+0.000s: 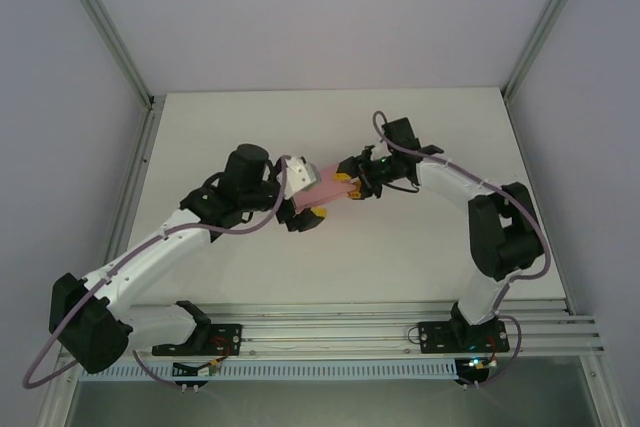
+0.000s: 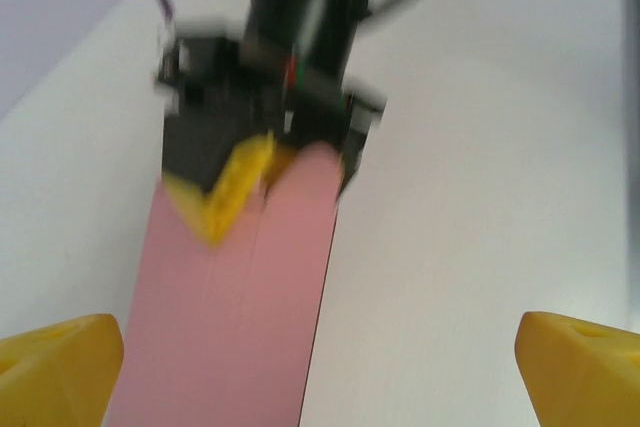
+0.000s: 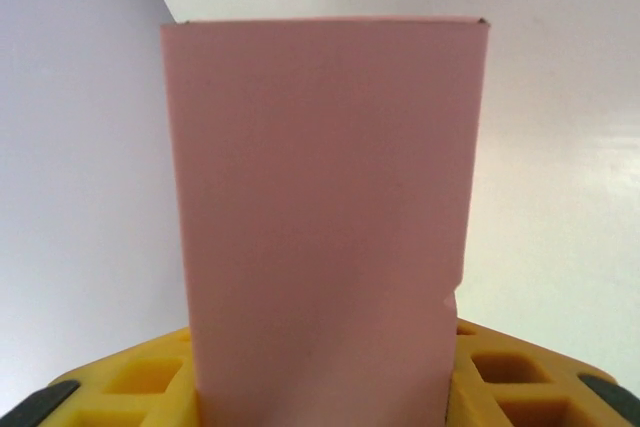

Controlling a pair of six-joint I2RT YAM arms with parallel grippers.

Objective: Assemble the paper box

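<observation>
Over the desk [image 1: 400,247], right end effector [image 1: 350,185] clamps the paper box [image 1: 325,190], seemingly sleeve-shaped; left end effector [image 1: 308,197] gapes; ends unclosed.

There are no words, numbers or signs to read here. The paper box [image 3: 320,217] is plain pink, with nothing printed on the sides that show.

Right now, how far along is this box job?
Done: the pink box looks folded into a narrow strip. In hand: the right claw pinches one end; the left claw stands open around the other. Left, probably: squaring it up and closing its ends.
</observation>
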